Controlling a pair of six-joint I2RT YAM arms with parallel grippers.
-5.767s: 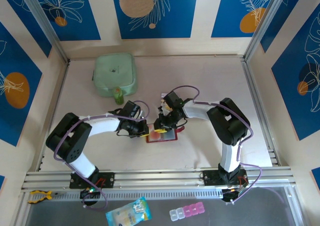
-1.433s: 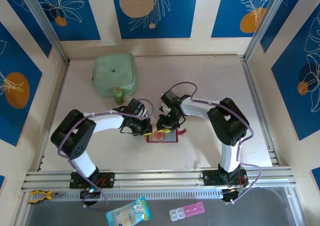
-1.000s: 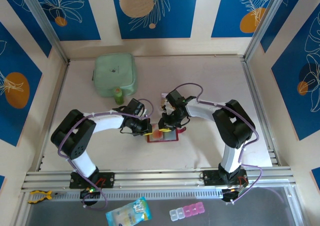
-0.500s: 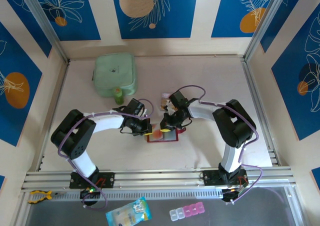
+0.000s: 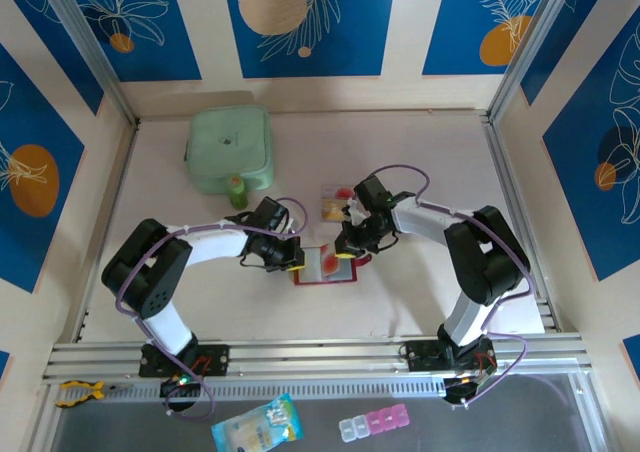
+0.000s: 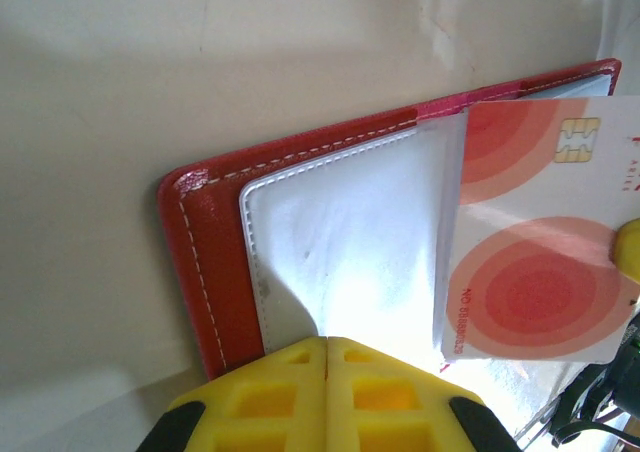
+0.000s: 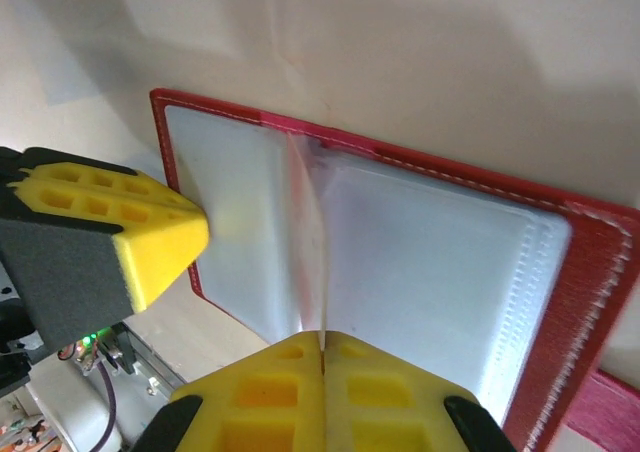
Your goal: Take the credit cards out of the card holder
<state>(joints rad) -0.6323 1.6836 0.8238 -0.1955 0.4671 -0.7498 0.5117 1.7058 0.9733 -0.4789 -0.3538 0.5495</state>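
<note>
The card holder (image 5: 322,280) lies open on the table between both arms, dark red with pale clear sleeves (image 6: 350,242). A whitish credit card with red circles (image 6: 545,242) sits in a clear sleeve toward the right. My right gripper (image 5: 346,249) is shut on that sleeve's edge, and the sleeve (image 7: 322,272) looks thin and edge-on between the yellow pads (image 7: 270,392). My left gripper (image 6: 327,340) is shut and presses its tips down on the sleeve at the holder's left side (image 5: 291,257). Other credit cards (image 5: 334,202) lie on the table just behind.
A mint-green square pouch (image 5: 230,149) sits at the back left with a small green object (image 5: 237,188) at its front edge. The table's metal rails (image 5: 515,212) bound the right side. Small packets (image 5: 256,424) lie on the near shelf below the arm bases.
My right gripper has closed on a clear sleeve and moved right, lifting it. The left gripper has stayed pressed on the holder.
</note>
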